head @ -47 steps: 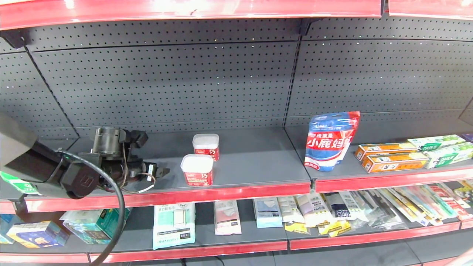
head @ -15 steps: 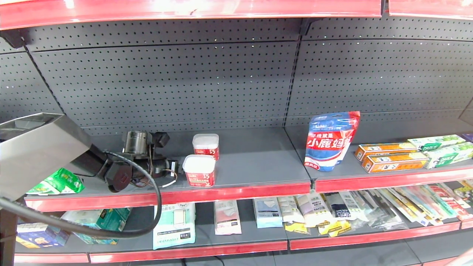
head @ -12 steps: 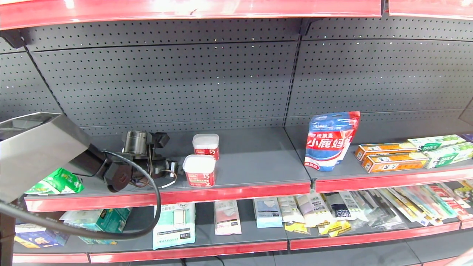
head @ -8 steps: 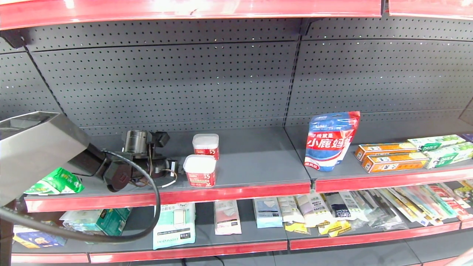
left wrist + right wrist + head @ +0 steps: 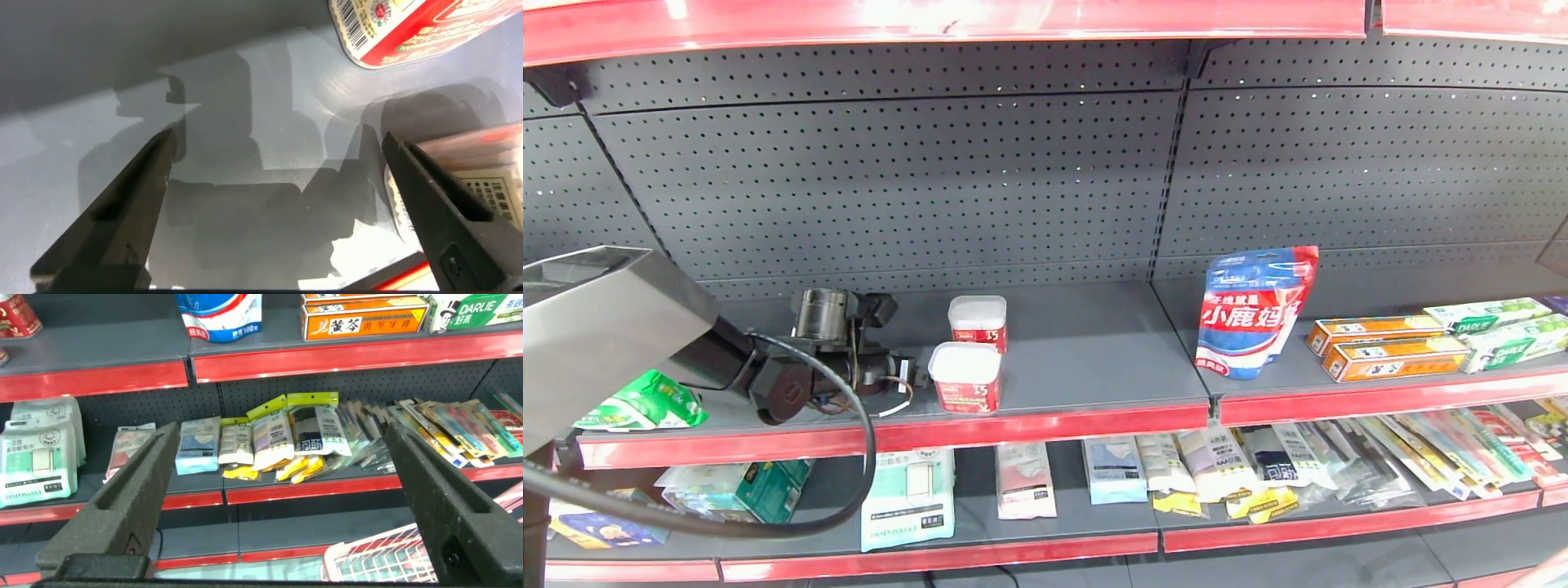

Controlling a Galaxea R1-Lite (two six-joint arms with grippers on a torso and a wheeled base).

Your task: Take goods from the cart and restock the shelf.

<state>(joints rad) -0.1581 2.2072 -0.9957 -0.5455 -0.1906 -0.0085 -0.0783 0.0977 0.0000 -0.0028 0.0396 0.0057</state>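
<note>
Red-edged grey shelf (image 5: 1094, 359) carries two small red tubs with white lids, one behind the other. The front tub (image 5: 964, 376) stands upright near the shelf's front edge. The rear tub (image 5: 977, 321) stands just behind it, closer to the pegboard wall (image 5: 890, 180).

The left gripper (image 5: 920, 377) lies low over the shelf, just beside the front tub on its left. Whether it touches the tub cannot be told from the head view. In the left wrist view the left gripper (image 5: 278, 139) has its two fingers spread wide, with bare shelf between them and nothing held. The front tub (image 5: 478, 159) sits close by one finger, outside the gap, and the rear tub (image 5: 409, 28) lies farther off.

The right gripper (image 5: 279, 429) is likewise wide open and empty. It hangs in front of the lower shelf (image 5: 310, 494), where flat packets (image 5: 278, 441) lie in a row. A corner of the cart (image 5: 384, 555), a pink and white wire basket, shows below it.

Farther right on the upper shelf a blue and red pouch (image 5: 1254, 310) stands upright. Beside it lie two orange boxes (image 5: 1388, 347) and some toothpaste boxes (image 5: 1494, 327). A green packet (image 5: 645, 400) rests at the shelf's left end.
</note>
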